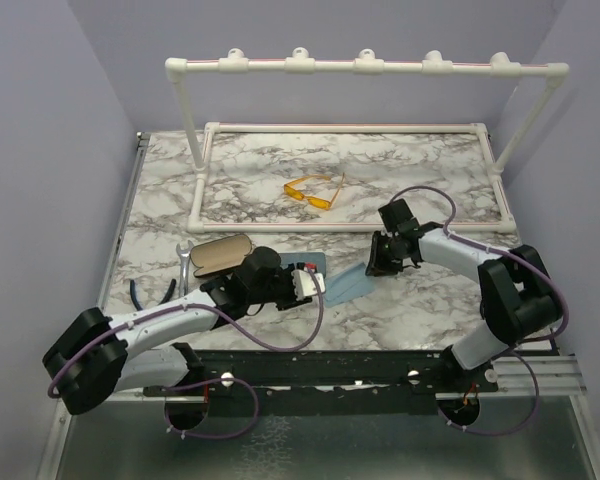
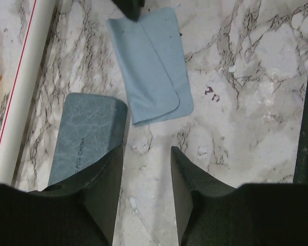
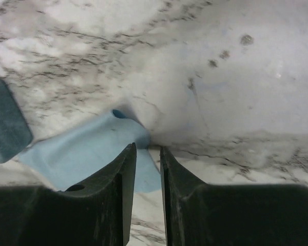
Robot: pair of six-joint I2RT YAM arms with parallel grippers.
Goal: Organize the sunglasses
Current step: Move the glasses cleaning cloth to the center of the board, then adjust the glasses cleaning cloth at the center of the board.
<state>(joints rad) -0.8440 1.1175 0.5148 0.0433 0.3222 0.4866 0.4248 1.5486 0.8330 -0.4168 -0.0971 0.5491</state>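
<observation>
Right, your largest landmark is the marble table (image 1: 430, 310), and the white pipe frame (image 1: 365, 65) stands on its far half. Your left gripper (image 2: 146, 148) sits low over the near middle, its fingers partly open with nothing between them. Your right gripper (image 3: 148, 146) is down at the table too, with only a narrow gap between its fingers. The edge of the light blue cloth (image 2: 151, 66) lies right at its tips, but you cannot tell whether it is pinched. The brown oval case (image 1: 220, 257) lies just left of your left gripper. The grey-blue case (image 2: 87, 136) lies below that gripper's left finger, beside the cloth. The yellow-orange sunglasses (image 1: 313, 192) rest on the marble inside the frame's base rectangle, well apart from both grippers. A wrench (image 1: 185, 262) and blue-handled pliers (image 1: 148, 292) lie near the table's left edge.
</observation>
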